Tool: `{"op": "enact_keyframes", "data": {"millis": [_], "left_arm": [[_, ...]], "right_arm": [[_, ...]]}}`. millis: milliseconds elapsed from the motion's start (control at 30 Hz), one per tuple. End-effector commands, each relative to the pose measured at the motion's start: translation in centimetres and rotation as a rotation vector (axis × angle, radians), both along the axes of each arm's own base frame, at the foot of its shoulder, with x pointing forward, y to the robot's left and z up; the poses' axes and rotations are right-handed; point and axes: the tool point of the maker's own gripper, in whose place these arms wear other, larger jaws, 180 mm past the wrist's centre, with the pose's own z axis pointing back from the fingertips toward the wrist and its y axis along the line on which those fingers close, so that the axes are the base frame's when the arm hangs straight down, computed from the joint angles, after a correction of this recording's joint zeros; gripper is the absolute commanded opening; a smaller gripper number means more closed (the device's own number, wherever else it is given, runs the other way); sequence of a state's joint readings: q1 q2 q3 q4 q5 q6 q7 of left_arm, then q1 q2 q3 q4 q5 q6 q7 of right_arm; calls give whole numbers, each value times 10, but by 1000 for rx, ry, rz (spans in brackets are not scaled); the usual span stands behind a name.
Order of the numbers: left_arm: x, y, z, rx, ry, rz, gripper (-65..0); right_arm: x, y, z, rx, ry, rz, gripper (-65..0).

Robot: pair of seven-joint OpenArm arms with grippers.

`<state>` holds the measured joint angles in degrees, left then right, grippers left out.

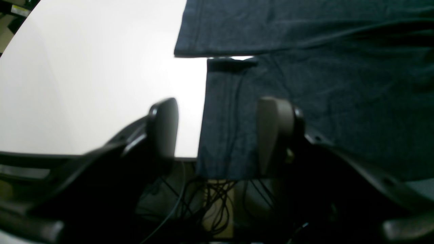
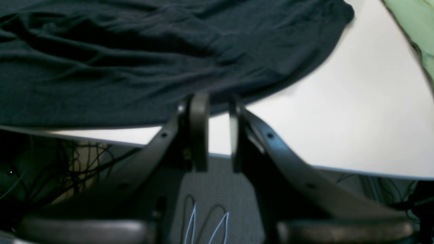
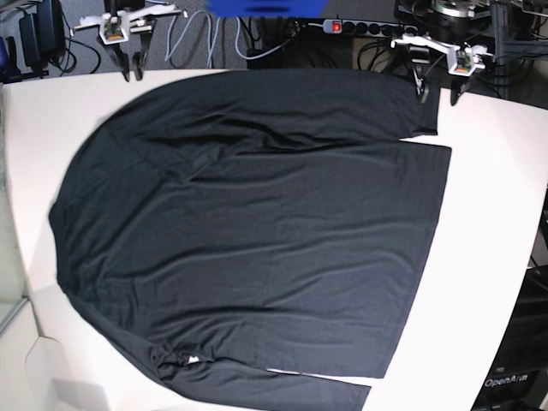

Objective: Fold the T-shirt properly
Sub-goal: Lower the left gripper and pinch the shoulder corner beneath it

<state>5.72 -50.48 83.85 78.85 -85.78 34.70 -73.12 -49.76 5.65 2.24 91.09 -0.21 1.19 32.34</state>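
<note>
The white table [image 3: 492, 214] bore the T-shirt [image 3: 257, 231], spread flat. Both arms hung at its far edge: left gripper [image 1: 220, 135] jaws wide apart over the hem corner, right gripper [image 2: 215, 130] narrowly parted, holding nothing.

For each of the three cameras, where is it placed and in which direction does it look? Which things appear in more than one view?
Left wrist: sits behind the left gripper, facing over the table edge at the T-shirt; both open fingers show.
Right wrist: sits behind the right gripper, facing the shirt's wrinkled edge; its narrowly parted fingers show, holding nothing.
Base: overhead, looking down on the whole spread shirt; both grippers show at the top edge.
Shared: all three views show the shirt and white table; base also shows both grippers.
</note>
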Motion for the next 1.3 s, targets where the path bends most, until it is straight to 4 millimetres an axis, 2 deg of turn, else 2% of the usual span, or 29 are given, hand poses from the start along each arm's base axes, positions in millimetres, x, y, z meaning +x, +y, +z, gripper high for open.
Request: {"op": "enact_keyframes", "data": {"millis": [0,267,367,533,867,1033,1267], "left_arm": [[3,5,9,15,-37,-14,-295],[5,11,7,45,-42,-14,-295],[8,4,6,27,-51,-16,-295],[16,8,-2,41,-15,-5,-294],[16,5,-7,33,-14,-6,-295],[15,0,-9,-48,-7,-8,-296],[12,-22,-12,-246,5,-6,-297]], "right_arm": [[-2,-2,7,-7,-24,-4,-525],[-2,-3,7,-9,-24,-5,-525],[-2,-3,7,-9,-24,-5,-525],[-2,-3,7,-9,-24,-5,-525],[-2,-3,7,-11,-24,-2,-525],[-2,-3,7,-11,-24,-2,-525],[-1,-3,7,-11,-25,-2,-525]]}}
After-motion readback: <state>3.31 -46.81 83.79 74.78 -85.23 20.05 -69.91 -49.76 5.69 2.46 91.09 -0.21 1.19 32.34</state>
